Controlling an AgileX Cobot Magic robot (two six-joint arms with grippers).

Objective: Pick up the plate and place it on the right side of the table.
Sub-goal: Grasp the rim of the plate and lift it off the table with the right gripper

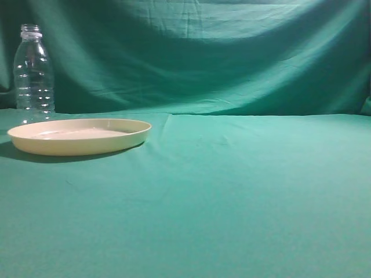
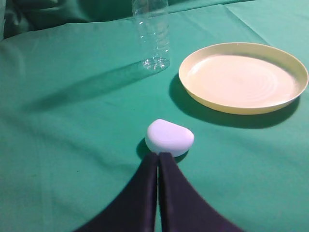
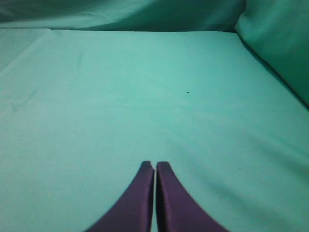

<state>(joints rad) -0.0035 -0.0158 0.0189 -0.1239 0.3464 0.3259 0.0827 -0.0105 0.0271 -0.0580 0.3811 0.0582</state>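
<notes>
Plate (image 1: 79, 136) lies untouched on the table (image 1: 232, 191); both arms' jaws are closed, empty.

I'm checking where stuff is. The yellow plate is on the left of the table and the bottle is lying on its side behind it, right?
Not quite. The bottle stands upright behind the plate, as the exterior view shows. The plate is on the table's left.

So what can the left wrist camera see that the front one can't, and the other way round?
Only the left wrist view shows the left gripper, fingers together, and a small white rounded object just ahead of it. Only the exterior view shows the bottle's capless neck and the draped backdrop cloth. Both show the plate, the clear bottle and the table.
</notes>
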